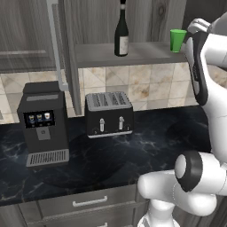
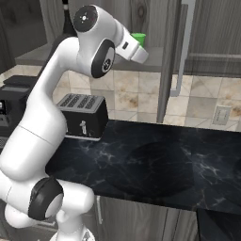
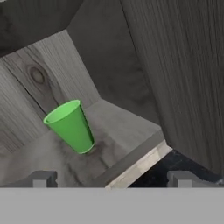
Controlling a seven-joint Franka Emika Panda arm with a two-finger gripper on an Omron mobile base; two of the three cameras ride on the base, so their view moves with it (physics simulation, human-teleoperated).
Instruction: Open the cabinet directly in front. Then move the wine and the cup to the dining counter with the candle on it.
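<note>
In the left base view the wine [image 1: 121,32] loses the top of its neck to the upper edge, and its pale label is too small to read. The cup [image 1: 178,40] there is in full view just left of the white arm; in the right base view only a green sliver of it shows behind the wrist. The coffee machine [image 1: 43,123] screen icons are too blurred to tell. The toaster [image 2: 83,115] is partly hidden behind the arm. The fingertips [image 3: 43,178] of the hand [image 3: 113,179] are cut off by the bottom band, so their full length perhaps cannot be judged. The cabinet [image 3: 175,65] runs past every edge.
</note>
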